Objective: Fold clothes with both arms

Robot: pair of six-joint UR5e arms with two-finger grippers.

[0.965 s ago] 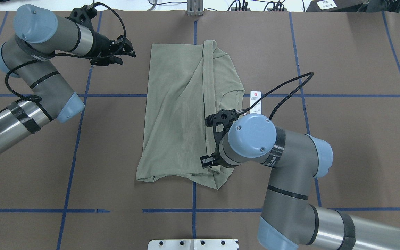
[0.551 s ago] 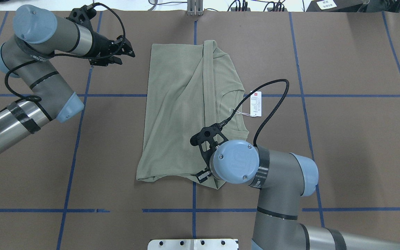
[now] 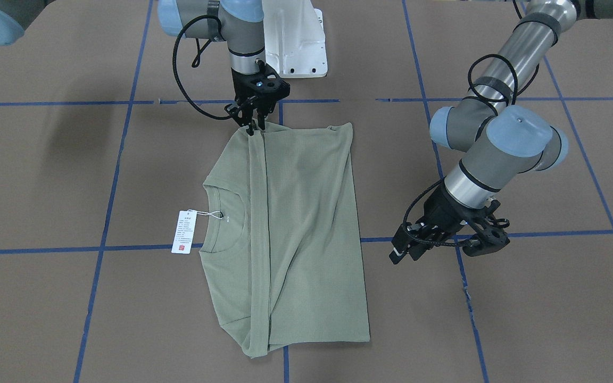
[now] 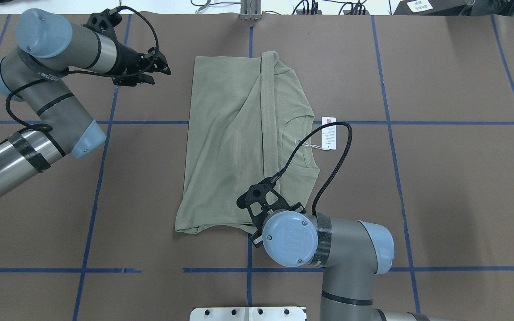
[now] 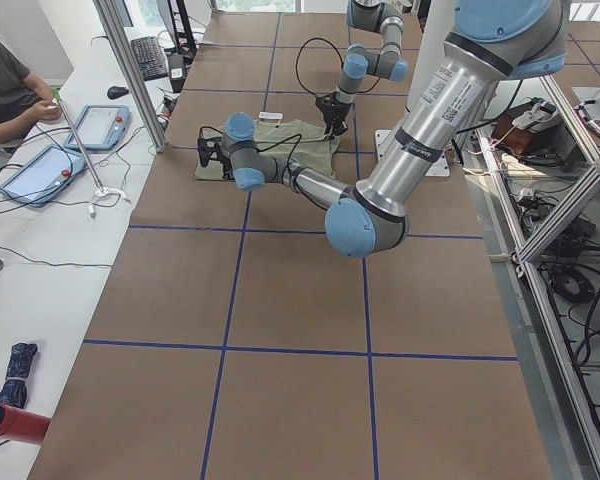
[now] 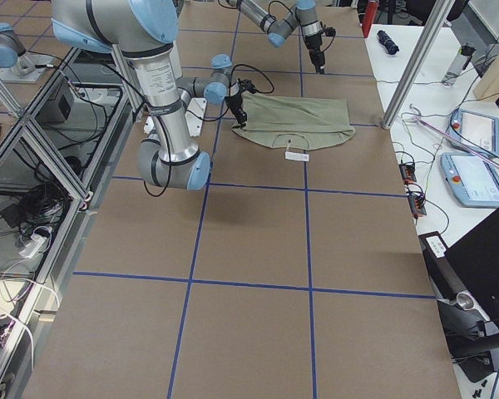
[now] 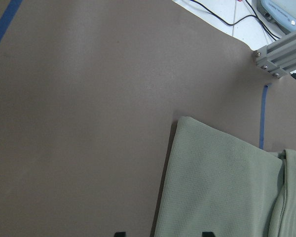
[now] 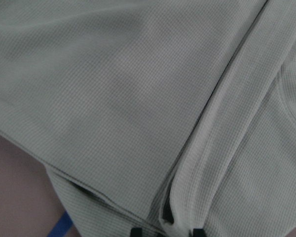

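Our right gripper (image 3: 254,127) is closing on the shirt (image 3: 296,234) at its near fold edge; our left gripper (image 3: 403,249) hovers apart, jaws parted, empty.

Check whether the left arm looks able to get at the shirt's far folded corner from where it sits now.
Probably yes. The left gripper hangs beside the shirt, apart from it, near that far corner, with only bare table between. The right gripper is at the opposite, near end.
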